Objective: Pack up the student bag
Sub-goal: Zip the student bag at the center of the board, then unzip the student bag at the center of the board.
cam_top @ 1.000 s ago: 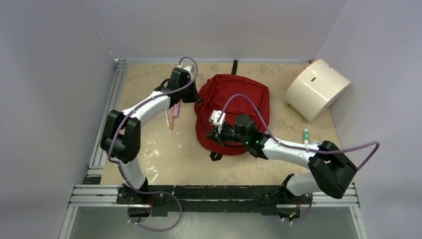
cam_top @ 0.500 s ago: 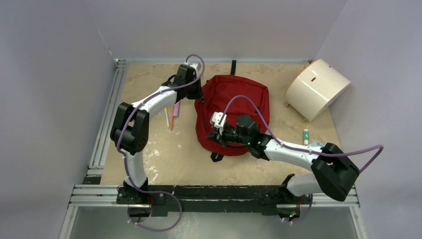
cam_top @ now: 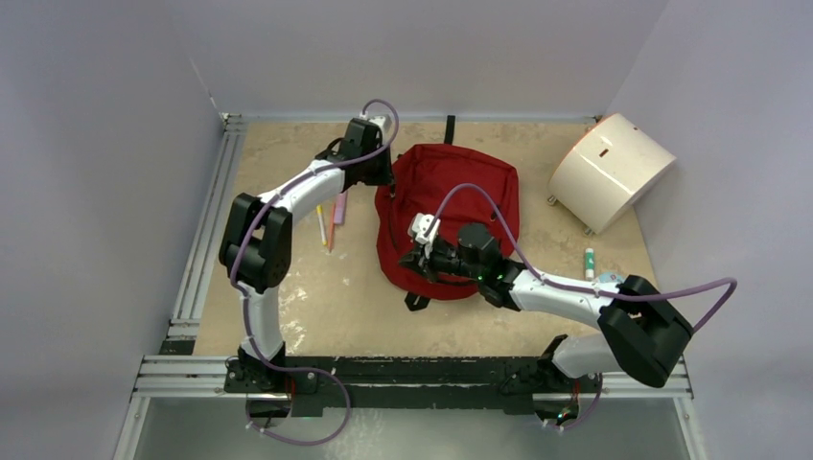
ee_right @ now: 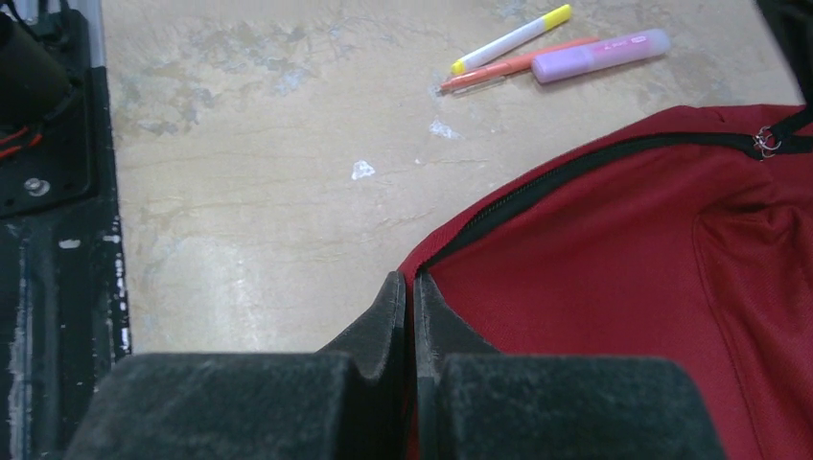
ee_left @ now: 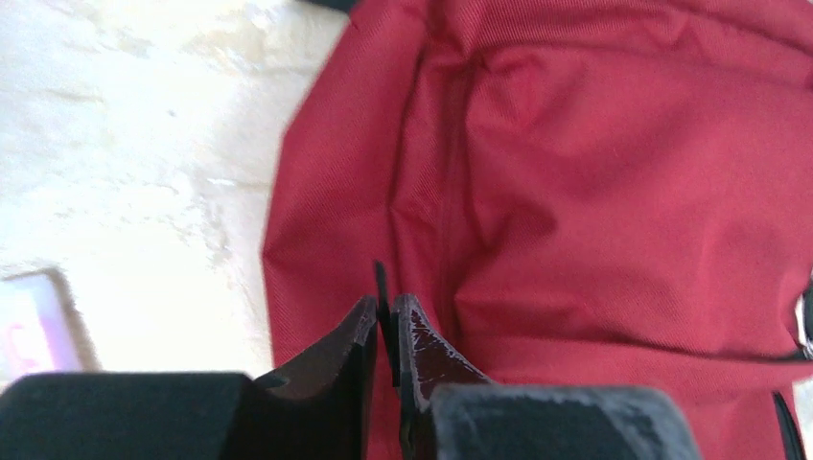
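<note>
The dark-red student bag (cam_top: 451, 206) lies flat on the table's middle; it fills the left wrist view (ee_left: 594, 192). My left gripper (cam_top: 386, 182) is at the bag's upper left edge, slightly open around a thin black zipper pull (ee_left: 381, 283). My right gripper (cam_top: 408, 259) is at the bag's lower left edge, shut on the red fabric rim (ee_right: 427, 264) next to the black zipper line (ee_right: 575, 163). The bag's inside is hidden.
A yellow-tipped pen (ee_right: 513, 36), an orange pen (ee_right: 518, 65) and a purple highlighter (ee_right: 599, 55) lie left of the bag (cam_top: 331, 216). A green-capped stick (cam_top: 589, 261) lies at the right. The white rounded box (cam_top: 611, 171) stands at the back right.
My left arm has swung right and toward the back, carrying its gripper a little along the bag's upper left edge. My right gripper has held its place on the bag.
</note>
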`<action>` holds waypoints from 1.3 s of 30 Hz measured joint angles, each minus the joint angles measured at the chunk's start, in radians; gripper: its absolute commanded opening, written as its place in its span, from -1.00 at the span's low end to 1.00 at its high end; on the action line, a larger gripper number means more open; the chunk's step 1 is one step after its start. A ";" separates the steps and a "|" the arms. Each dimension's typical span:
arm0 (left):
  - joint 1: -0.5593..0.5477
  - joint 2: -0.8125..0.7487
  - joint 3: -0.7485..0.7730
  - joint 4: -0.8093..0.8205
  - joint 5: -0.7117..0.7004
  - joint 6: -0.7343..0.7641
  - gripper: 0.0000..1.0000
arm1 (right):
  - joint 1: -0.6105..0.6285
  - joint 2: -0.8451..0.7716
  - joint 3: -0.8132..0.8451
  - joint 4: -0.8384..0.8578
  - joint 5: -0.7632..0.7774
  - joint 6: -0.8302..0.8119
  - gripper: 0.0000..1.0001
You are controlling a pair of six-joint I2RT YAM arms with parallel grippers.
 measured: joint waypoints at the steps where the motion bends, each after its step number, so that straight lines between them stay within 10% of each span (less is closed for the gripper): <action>1: 0.000 -0.002 0.000 0.009 -0.007 0.005 -0.51 | 0.000 0.001 0.000 0.005 0.005 0.018 -1.00; 5: 0.016 -0.042 -0.010 0.035 -0.047 0.016 0.08 | 0.012 0.025 0.005 0.015 0.021 0.072 -0.93; 10: 0.072 -0.188 -0.063 0.039 -0.051 -0.019 0.28 | 0.016 0.108 0.050 0.042 0.032 0.149 -0.62; 16: 0.172 -0.326 -0.129 0.042 -0.056 -0.055 0.29 | 0.017 0.200 0.172 0.063 0.057 0.219 -0.08; 30: 0.156 -0.431 -0.297 -0.001 0.084 -0.143 0.26 | -0.005 -0.013 0.246 -0.130 0.487 0.403 0.02; 39: -0.109 -0.432 -0.302 0.019 0.066 -0.172 0.25 | -0.352 -0.077 0.333 -0.457 0.651 0.707 -0.10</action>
